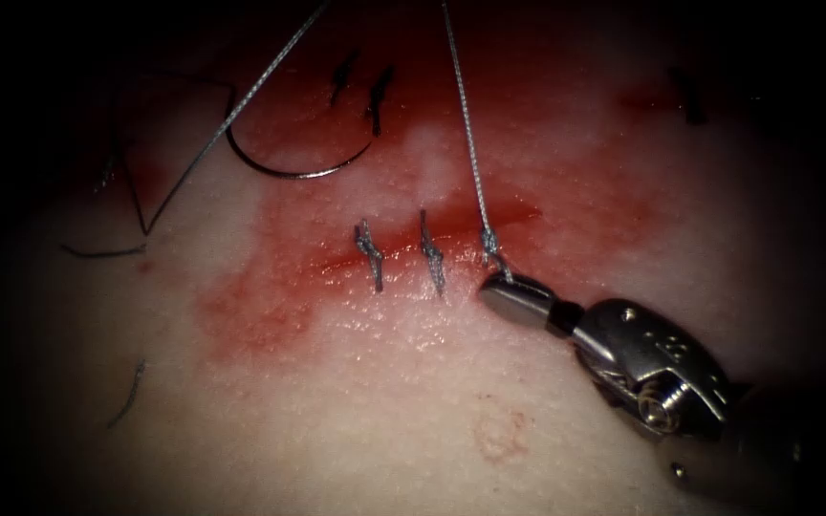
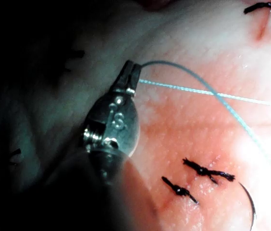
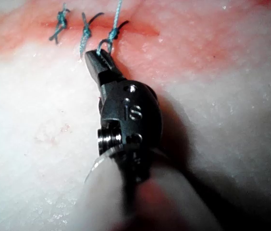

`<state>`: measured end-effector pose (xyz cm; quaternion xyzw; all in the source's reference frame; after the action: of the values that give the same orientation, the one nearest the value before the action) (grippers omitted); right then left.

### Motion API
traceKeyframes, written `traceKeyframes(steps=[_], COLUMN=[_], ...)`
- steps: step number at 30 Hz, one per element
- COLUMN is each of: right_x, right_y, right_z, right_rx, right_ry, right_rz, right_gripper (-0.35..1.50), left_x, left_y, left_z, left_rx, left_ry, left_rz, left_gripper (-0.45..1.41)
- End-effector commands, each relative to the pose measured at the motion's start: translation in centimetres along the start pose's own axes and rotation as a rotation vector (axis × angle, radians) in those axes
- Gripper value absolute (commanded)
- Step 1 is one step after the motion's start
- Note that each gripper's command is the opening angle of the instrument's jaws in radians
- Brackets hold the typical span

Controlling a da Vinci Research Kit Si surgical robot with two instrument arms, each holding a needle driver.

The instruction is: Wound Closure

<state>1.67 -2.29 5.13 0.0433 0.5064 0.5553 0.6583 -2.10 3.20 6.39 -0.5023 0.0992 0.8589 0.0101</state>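
My right tool [image 1: 513, 287], jaws closed on thread [image 1: 470, 143] at the third knot [image 1: 491, 247]; left tool [image 2: 131, 72] grips thread. Needle [image 1: 298, 170] lies free on the tissue [image 1: 413, 401]. Overpull risks tearing.

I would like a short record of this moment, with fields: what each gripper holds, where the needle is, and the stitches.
left gripper: shut on the thread
right gripper: shut on the thread's short end, at the third knot
needle: lying free on the tissue above the cut, held by neither gripper, not in the tissue
stitches: two finished, the knot to their right
cut ends: on the tissue, lower left
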Motion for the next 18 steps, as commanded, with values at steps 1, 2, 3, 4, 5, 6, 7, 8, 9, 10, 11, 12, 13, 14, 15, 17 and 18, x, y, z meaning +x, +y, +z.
traceKeyframes(steps=[1, 2, 3, 4, 5, 6, 7, 8, 9, 10, 11, 12, 13, 14, 15, 17, 18], right_x=[-0.09, -0.12, -0.14, -0.16, -0.19, -0.21, -0.23, -0.24, -0.26, -0.28, -0.30, -0.33, -0.35, -0.38, -0.40, -0.42, -0.44], right_y=[-0.01, -0.02, -0.02, -0.03, -0.04, -0.05, -0.06, -0.07, -0.08, -0.09, -0.10, -0.12, -0.13, -0.14, -0.15, -0.16, -0.16], right_z=[0.02, 0.01, -0.01, -0.02, -0.03, -0.04, -0.05, -0.07, -0.08, -0.09, -0.11, -0.13, -0.14, -0.16, -0.16, -0.15, -0.14], right_rx=[0.003, 0.004, 0.002, 0.008, 0.015, 0.017, 0.021, 0.023, 0.034, 0.054, 0.075, 0.094, 0.110, 0.129, 0.142, 0.164, 0.170], right_ry=[-0.008, -0.013, -0.017, -0.021, -0.021, -0.021, -0.024, -0.027, -0.030, -0.035, -0.044, -0.051, -0.057, -0.062, -0.063, -0.073, -0.076], right_rz=[0.000, -0.002, 0.002, 0.018, 0.040, 0.044, 0.043, 0.042, 0.040, 0.038, 0.035, 0.026, 0.000, -0.028, -0.042, -0.058, -0.067], right_gripper=[-0.35, -0.35, -0.35, -0.35, -0.35, -0.35, -0.35, -0.35, -0.35, -0.35, -0.35, -0.35, -0.35, -0.35, -0.35, -0.35, -0.35], left_x=[-0.03, -0.03, -0.03, -0.03, -0.03, -0.04, -0.04, -0.05, -0.06, -0.07, -0.08, -0.10, -0.11, -0.11, -0.11, -0.12, -0.13], left_y=[-0.04, -0.05, -0.06, -0.06, -0.08, -0.10, -0.12, -0.14, -0.17, -0.20, -0.22, -0.26, -0.25, -0.25, -0.25, -0.23, -0.23], left_z=[0.10, 0.13, 0.16, 0.18, 0.21, 0.23, 0.24, 0.25, 0.26, 0.26, 0.26, 0.26, 0.26, 0.27, 0.28, 0.29, 0.29], left_rx=[0.006, 0.008, 0.013, 0.017, 0.019, 0.020, 0.028, 0.035, 0.047, 0.052, 0.056, 0.061, 0.066, 0.070, 0.074, 0.086, 0.088], left_ry=[-0.006, -0.007, -0.013, -0.018, -0.022, -0.024, -0.038, -0.052, -0.071, -0.080, -0.088, -0.099, -0.110, -0.117, -0.127, -0.153, -0.158], left_rz=[0.010, 0.015, 0.026, 0.037, 0.048, 0.064, 0.075, 0.085, 0.094, 0.093, 0.091, 0.088, 0.095, 0.101, 0.108, 0.125, 0.130], left_gripper=[-0.45, -0.45, -0.45, -0.45, -0.45, -0.45, -0.45, -0.45, -0.45, -0.45, -0.45, -0.45, -0.45, -0.45, -0.45, -0.45, -0.45])
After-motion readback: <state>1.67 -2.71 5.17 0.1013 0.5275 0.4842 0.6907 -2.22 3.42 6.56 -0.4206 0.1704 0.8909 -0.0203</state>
